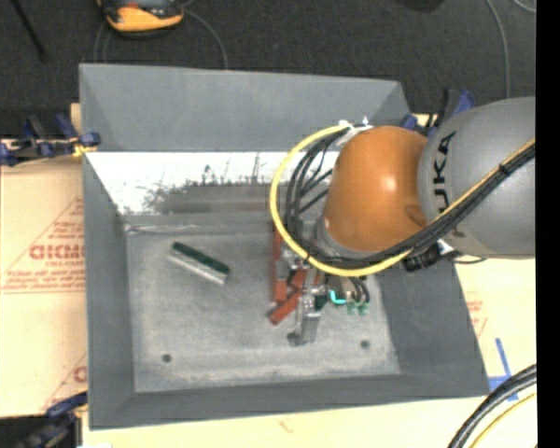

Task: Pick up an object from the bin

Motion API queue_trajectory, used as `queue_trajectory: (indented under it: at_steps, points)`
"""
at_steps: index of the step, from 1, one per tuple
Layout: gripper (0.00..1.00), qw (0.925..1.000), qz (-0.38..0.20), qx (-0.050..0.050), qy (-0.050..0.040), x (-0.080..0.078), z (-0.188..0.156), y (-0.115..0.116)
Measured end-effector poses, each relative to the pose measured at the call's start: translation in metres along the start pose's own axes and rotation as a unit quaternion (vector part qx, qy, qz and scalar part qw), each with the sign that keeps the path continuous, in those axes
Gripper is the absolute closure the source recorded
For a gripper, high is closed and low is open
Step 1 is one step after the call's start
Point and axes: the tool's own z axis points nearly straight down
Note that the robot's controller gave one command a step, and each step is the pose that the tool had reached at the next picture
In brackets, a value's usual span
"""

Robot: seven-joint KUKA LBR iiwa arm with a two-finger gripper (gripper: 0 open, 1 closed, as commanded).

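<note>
My gripper is low over the bin floor, right of the middle, under the arm's orange cover. A red-brown elongated thing lies right against its left side; whether it is gripped I cannot make out. A small teal-green thing sits just to the right of the gripper. A flat green and grey bar lies aslant on the floor to the left, well apart from the gripper.
The arm and its orange cover with cables hide the bin's right rear part. The bin's sloping walls rise on all sides, and the gripper stands near the front right of the floor.
</note>
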Motion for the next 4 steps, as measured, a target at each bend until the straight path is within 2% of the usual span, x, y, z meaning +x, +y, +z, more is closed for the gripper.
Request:
queue_trajectory:
  at_steps: [1, 2, 3, 4]
  points:
    - [0.0, 1.0, 0.001, 0.0, -0.004, -0.002, -0.004, 0.0]
    - [0.0, 0.9998, -0.018, 0.0, -0.0092, -0.036, 0.038, -0.021]
    - [0.0, 0.9998, 0.019, 0.0, -0.0045, -0.024, 0.086, -0.023]
    - [1.0, 0.9997, 0.021, 0.0, 0.0099, -0.046, 0.106, -0.022]
